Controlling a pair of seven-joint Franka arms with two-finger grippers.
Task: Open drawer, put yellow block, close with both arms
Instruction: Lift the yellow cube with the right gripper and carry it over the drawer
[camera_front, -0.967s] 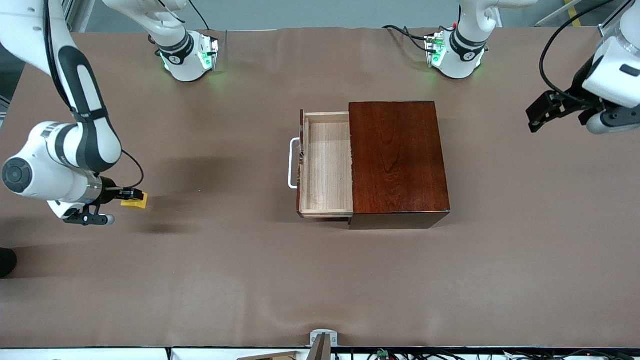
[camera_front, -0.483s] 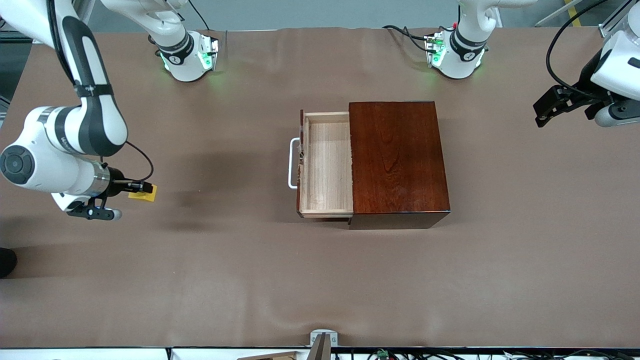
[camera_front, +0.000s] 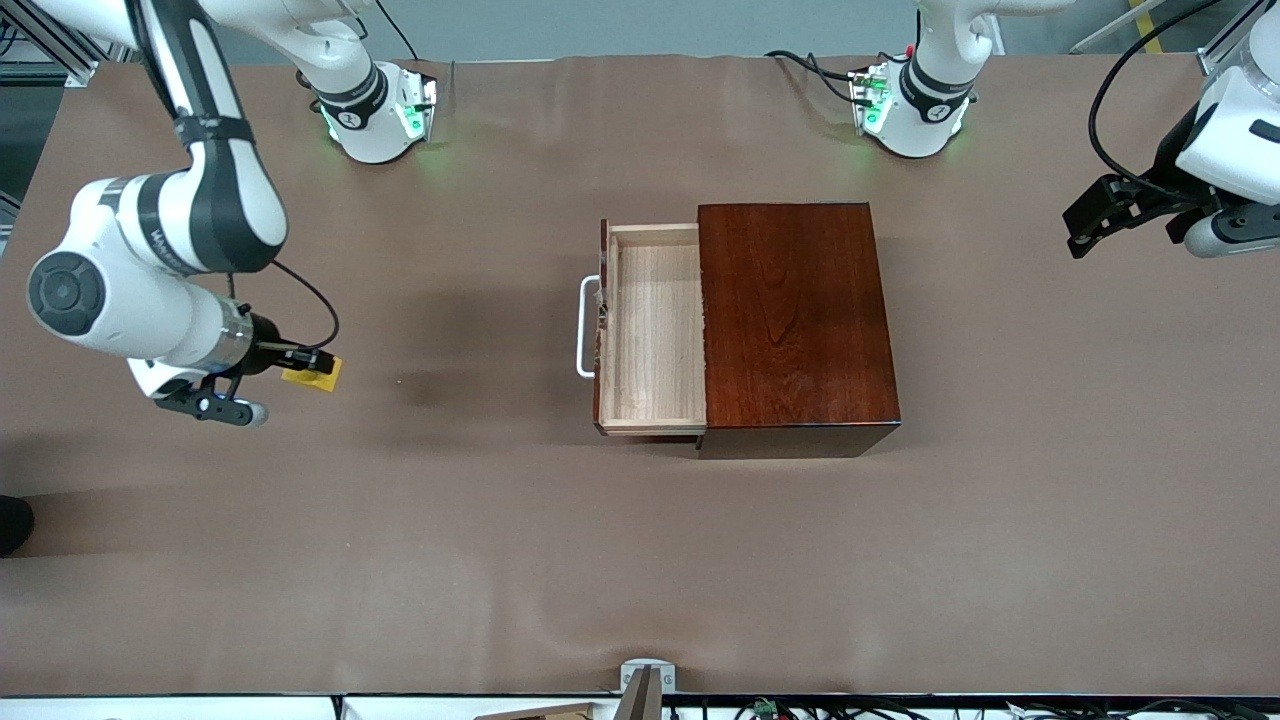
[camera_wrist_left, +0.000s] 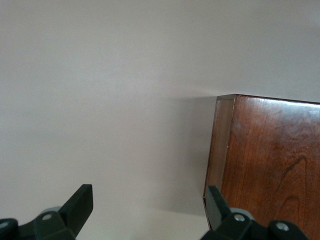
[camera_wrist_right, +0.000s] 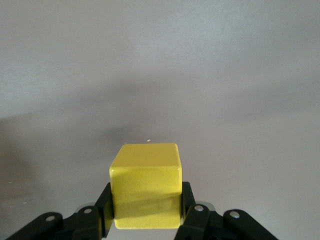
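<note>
My right gripper (camera_front: 312, 365) is shut on the yellow block (camera_front: 314, 372), which hangs above the brown table toward the right arm's end. In the right wrist view the block (camera_wrist_right: 145, 185) sits squarely between the two black fingers (camera_wrist_right: 102, 205). The drawer (camera_front: 655, 330) of the dark mahogany box (camera_front: 795, 325) stands pulled out with its pale wood floor bare, its white handle (camera_front: 583, 328) facing the right arm's end. My left gripper (camera_front: 1085, 225) hangs open over the table at the left arm's end. A corner of the box (camera_wrist_left: 270, 160) shows in the left wrist view past the left gripper (camera_wrist_left: 148, 210).
The brown table covering (camera_front: 640, 560) stretches wide around the box. Both green-lit arm bases (camera_front: 385, 115) (camera_front: 905, 110) stand along the edge farthest from the front camera. A small metal bracket (camera_front: 645, 680) sits at the table's nearest edge.
My right arm has carried the yellow block toward the drawer and slightly away from the front camera. The left gripper has shifted a little at the left arm's end.
</note>
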